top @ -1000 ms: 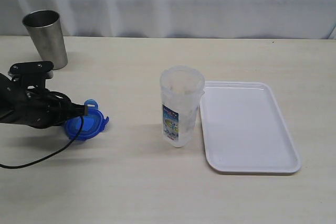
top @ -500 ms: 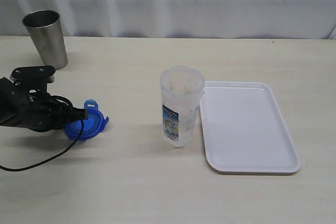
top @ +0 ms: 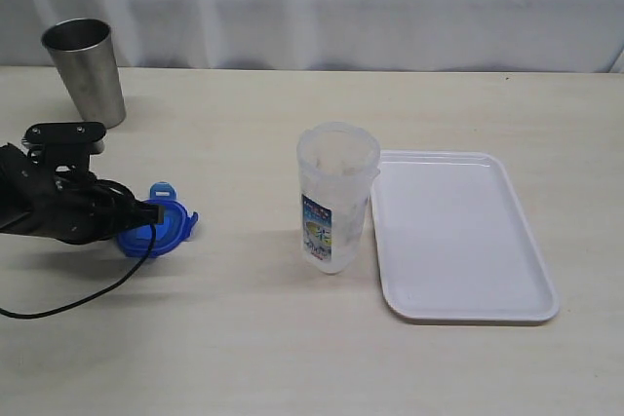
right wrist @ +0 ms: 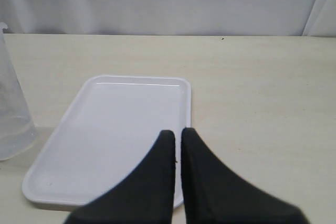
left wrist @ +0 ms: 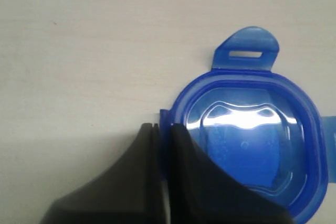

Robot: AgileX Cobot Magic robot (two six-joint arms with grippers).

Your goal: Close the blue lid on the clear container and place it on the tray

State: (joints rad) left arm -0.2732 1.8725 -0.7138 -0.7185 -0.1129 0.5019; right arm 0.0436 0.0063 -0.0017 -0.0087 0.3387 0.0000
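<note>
The blue lid (top: 164, 225) lies upside down on the table at the left, one flap pointing away. My left gripper (top: 151, 213) is shut on its near rim. In the left wrist view the lid (left wrist: 252, 145) fills the lower right, and the gripper (left wrist: 164, 128) pinches a thin blue edge between its black fingers. The clear container (top: 336, 197) stands upright and open in the middle, just left of the white tray (top: 458, 236). My right gripper (right wrist: 177, 132) is shut on nothing in front of the tray. It does not show in the exterior view. The container's (right wrist: 10, 103) side shows at the right wrist view's edge.
A steel cup (top: 86, 70) stands at the back left of the table, behind my left arm. A black cable (top: 68, 304) trails from that arm across the table's front left. A white curtain hangs behind the table.
My left gripper has closed on the lid's rim. The lid has slid a little to the left with it.
</note>
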